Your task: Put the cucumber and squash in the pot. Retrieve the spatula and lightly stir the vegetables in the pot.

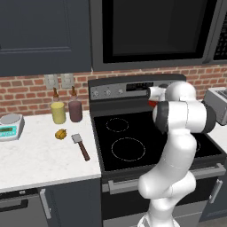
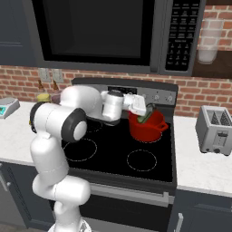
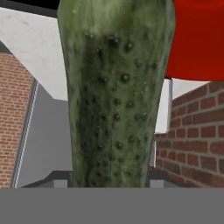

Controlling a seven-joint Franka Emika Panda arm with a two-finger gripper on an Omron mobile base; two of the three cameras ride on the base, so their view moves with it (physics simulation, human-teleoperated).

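While you watch the stove, note each item from left to right of the gripper.
Squash: small lumpy yellow-orange squash [image 1: 60, 133], well left of the gripper, on the white counter [image 1: 40, 159].
Spatula: grey-bladed, brown-handled spatula [image 1: 80, 146], just right of that squash.
Gripper: two-finger gripper [image 2: 146, 115] clamped on the stubby dark green cucumber [image 2: 147, 116].
Pot: deep bright red pot [image 2: 146, 127] directly under your gripper; cucumber tip at its rim.
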